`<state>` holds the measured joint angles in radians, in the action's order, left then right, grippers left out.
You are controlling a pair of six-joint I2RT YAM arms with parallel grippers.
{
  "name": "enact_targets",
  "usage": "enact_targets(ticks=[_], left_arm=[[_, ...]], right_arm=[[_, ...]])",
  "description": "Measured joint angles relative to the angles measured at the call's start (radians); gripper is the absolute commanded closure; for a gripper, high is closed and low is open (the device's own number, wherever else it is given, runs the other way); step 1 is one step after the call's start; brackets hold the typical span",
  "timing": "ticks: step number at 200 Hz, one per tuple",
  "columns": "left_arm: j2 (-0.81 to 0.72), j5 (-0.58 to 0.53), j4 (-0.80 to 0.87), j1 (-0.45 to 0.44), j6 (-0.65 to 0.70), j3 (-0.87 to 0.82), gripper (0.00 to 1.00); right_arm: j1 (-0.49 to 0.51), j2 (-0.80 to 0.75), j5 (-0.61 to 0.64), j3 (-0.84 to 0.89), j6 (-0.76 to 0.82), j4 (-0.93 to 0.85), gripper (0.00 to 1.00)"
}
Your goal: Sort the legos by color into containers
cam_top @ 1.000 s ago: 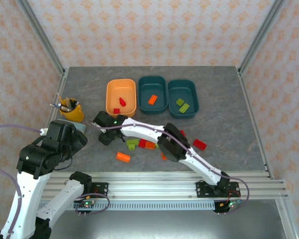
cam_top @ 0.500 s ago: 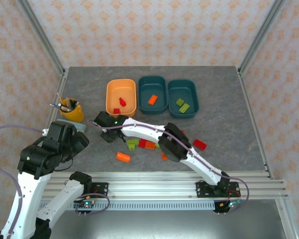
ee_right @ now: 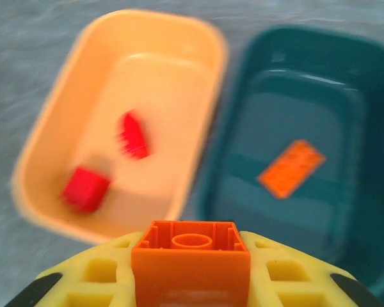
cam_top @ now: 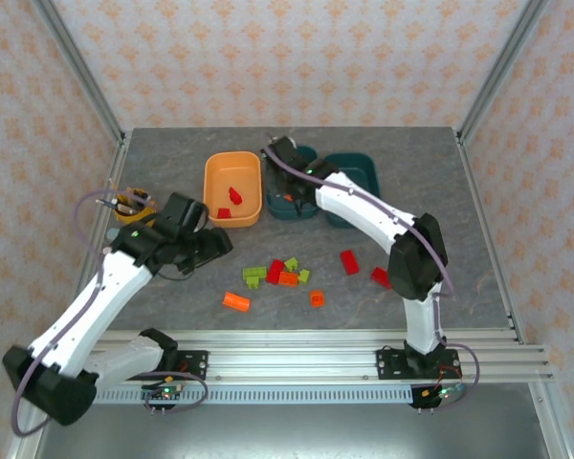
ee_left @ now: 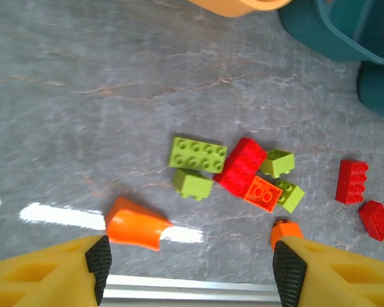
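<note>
The right fingers (ee_right: 83,284) clench an orange brick (ee_right: 191,256) above the light orange tub (ee_right: 147,16) and teal tub (ee_right: 320,35). The left fingers (ee_left: 45,275) gape, released, over scattered legos (ee_left: 198,155).

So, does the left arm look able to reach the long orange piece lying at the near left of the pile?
Probably yes: the left tool is open, and the orange piece lies just ahead of its fingers with nothing between.

Light orange tub (cam_top: 210,182) holding two red bricks (cam_top: 233,197); two teal tubs (cam_top: 292,208) stand in a row to its right. The right gripper (cam_top: 279,153) hangs over the middle tub's far left corner. Loose red, orange and green bricks (cam_top: 279,273) lie scattered on the grey table (cam_top: 440,191), to the right of the left gripper (cam_top: 215,244).
</note>
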<state>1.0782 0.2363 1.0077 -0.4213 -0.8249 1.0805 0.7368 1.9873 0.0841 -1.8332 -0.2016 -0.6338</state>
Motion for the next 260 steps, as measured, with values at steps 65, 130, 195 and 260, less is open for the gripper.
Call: enact_targets(ticks=[65,130,195,260], left_arm=[[0.193,0.004,-0.127,-0.020,0.019,0.087,0.29],[0.206,0.003,-0.141,-0.019,0.024,0.098,0.29],[0.205,0.001,-0.132,-0.019,0.043,0.099,0.28],[0.205,-0.008,-0.103,-0.019,0.084,0.130,0.27]], right_arm=[[-0.073,0.336,0.084,-0.315,-0.125,-0.269,0.70],[-0.088,0.480,0.137,-0.440,-0.166,-0.411,0.64],[-0.083,0.512,0.154,-0.530,-0.150,-0.443,0.46],[-0.018,0.211,0.214,-0.356,-0.119,-0.353,0.48]])
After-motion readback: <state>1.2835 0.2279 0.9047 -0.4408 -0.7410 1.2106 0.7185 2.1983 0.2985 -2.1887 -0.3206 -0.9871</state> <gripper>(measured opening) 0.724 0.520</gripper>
